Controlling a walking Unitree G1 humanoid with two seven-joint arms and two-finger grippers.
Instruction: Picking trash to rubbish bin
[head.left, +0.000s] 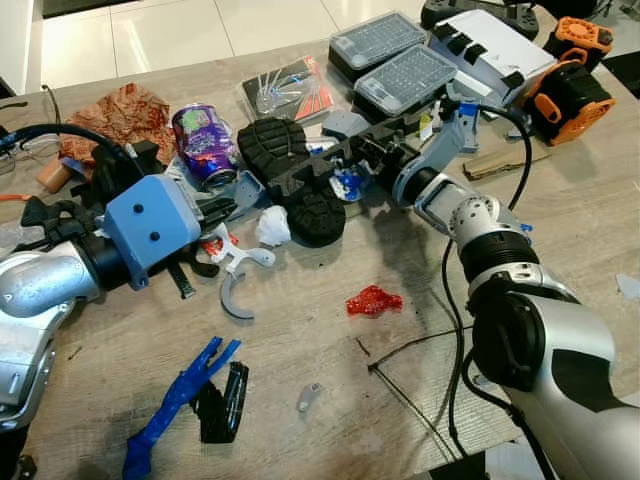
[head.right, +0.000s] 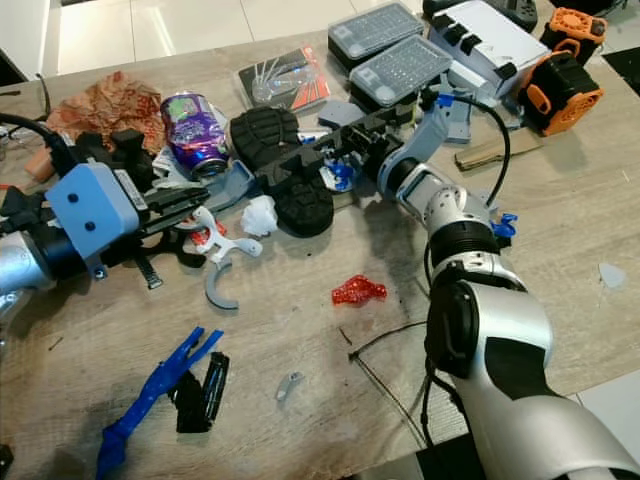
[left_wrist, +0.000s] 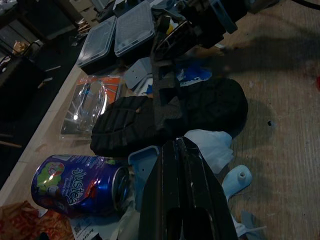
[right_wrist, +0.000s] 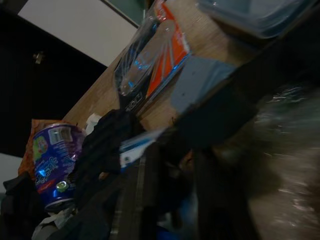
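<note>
Pick step: right gripper (head.left: 290, 180) reaches over black tread pieces (head.left: 300, 180), fingers apparently pinching one. Left gripper (head.left: 215, 212) pressed together, idle. Next: lift clear.

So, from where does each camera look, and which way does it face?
Left eye view: head, looking down at the table; both silver arms show.
Right eye view: the same, slightly shifted.
Left wrist view: along its black fingers toward the black sole and purple can.
Right wrist view: dark, blurred, toward the same can.
All views share the can.
</note>
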